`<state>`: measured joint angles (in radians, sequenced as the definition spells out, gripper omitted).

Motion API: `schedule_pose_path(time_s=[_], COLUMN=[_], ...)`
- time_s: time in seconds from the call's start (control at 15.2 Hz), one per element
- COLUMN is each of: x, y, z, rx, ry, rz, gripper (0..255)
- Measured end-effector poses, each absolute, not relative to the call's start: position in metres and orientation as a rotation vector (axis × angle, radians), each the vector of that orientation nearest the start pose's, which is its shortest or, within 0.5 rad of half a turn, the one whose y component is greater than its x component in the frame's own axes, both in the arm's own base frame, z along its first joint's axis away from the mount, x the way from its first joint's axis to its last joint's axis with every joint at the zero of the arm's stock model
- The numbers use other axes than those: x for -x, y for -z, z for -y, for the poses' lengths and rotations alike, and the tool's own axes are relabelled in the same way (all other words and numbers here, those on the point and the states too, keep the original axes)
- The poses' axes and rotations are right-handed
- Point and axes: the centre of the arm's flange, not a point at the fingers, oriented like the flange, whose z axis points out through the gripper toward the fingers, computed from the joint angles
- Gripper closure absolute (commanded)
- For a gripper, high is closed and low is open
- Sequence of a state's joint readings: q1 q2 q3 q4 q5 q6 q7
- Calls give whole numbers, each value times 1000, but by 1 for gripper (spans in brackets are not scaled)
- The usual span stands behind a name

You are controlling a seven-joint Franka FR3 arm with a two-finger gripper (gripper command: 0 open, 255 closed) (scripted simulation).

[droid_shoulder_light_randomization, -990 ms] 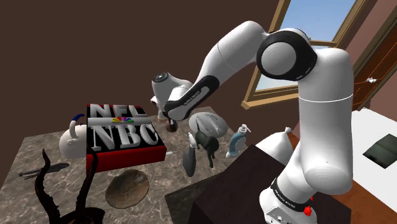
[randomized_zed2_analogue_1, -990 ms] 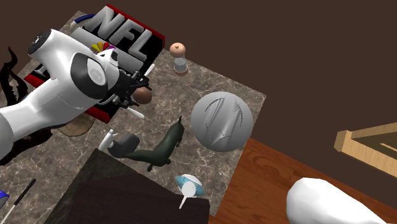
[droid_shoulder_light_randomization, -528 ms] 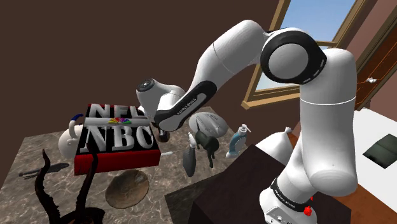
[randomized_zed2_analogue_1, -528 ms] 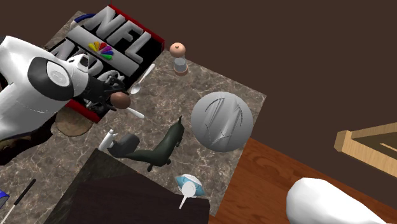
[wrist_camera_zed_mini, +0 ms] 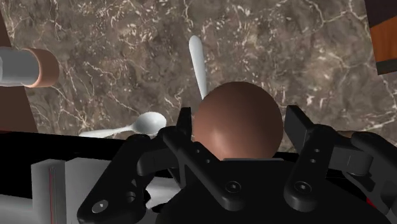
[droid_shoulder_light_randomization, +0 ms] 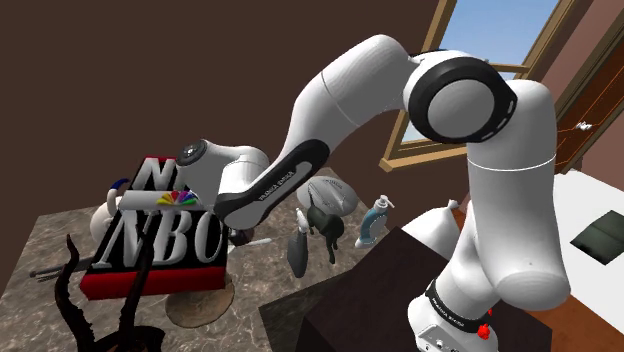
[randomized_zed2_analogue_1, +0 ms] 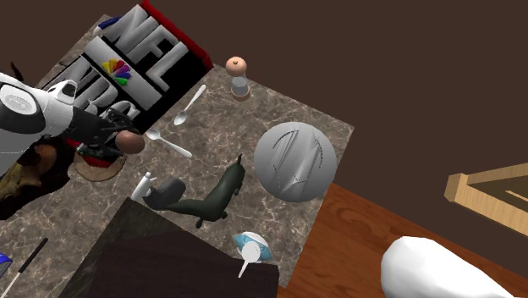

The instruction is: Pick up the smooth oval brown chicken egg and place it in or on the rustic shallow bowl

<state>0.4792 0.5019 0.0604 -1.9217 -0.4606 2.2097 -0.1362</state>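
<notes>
- Gripper (wrist_camera_zed_mini: 240, 124): clasps brown egg (randomized_zed2_analogue_1: 129, 142) between both black fingers, closed just to egg's width.
- Egg: hangs above marble tabletop (randomized_zed2_analogue_1: 211, 135), just beside white spoon (randomized_zed2_analogue_1: 169, 146) in second exterior view.
- Bowl (droid_shoulder_light_randomization: 205, 300): sits on tabletop near egg, shallow and brown, partly covered by red-based NFL/NBC sign (droid_shoulder_light_randomization: 160, 240) in shoulder view.

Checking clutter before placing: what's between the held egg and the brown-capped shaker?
A white spoon midway and a second spoon beside the egg, per the second exterior view.
</notes>
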Motion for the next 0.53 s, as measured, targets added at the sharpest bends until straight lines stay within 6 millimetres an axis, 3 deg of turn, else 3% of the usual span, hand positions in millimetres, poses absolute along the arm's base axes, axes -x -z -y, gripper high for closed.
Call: schedule_pose_path(time_s=[0.53], x=[-493], y=[-220], z=[-408], rx=[3048], ry=[-158], rz=[1651], gripper=[255])
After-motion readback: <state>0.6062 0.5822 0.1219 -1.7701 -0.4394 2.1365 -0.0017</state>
